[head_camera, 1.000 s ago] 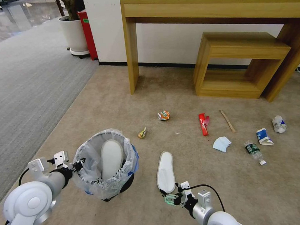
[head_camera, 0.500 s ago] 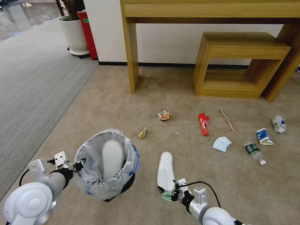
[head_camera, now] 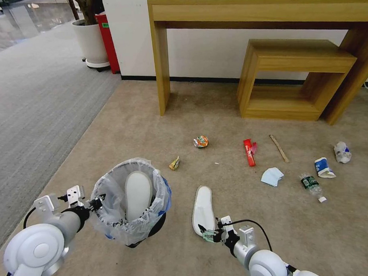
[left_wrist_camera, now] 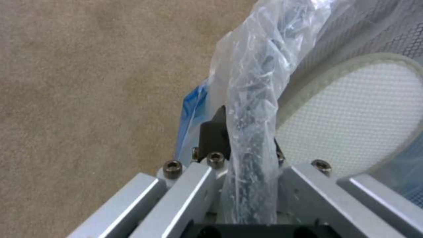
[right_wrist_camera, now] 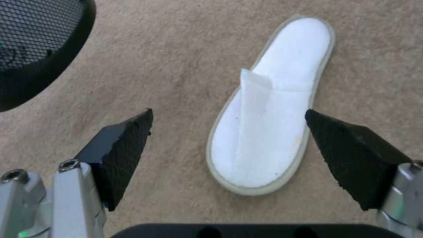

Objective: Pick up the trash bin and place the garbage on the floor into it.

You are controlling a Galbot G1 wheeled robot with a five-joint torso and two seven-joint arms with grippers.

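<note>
The trash bin [head_camera: 149, 227], black with a crinkly bag liner, is held at its rim by my left gripper [head_camera: 98, 202], which is shut on it [left_wrist_camera: 247, 145]. One white slipper [head_camera: 137, 194] stands inside the bin. A second white slipper [head_camera: 203, 209] lies flat on the beige floor [head_camera: 151, 115]. My right gripper [head_camera: 209, 235] hangs open just over that slipper's near end. The slipper [right_wrist_camera: 273, 109] lies between the spread fingers of the right gripper [right_wrist_camera: 228, 114] and below them. More garbage lies farther off: crushed can [head_camera: 200, 141], red wrapper [head_camera: 249, 152], wooden stick [head_camera: 279, 148], blue mask [head_camera: 272, 176], plastic bottle [head_camera: 311, 186].
A yellow wrapper [head_camera: 174, 163], a crumpled paper cup and a crumpled clear plastic piece also lie on the carpet. A wooden desk [head_camera: 161, 66] and low bench [head_camera: 294, 81] stand against the far wall. Grey striped carpet [head_camera: 30, 103] runs along the left, with a plant pot [head_camera: 91, 42] beyond.
My right gripper has shifted slightly over the floor slipper's near end, and the right arm has swung a little. The left gripper and the bin have not moved.
</note>
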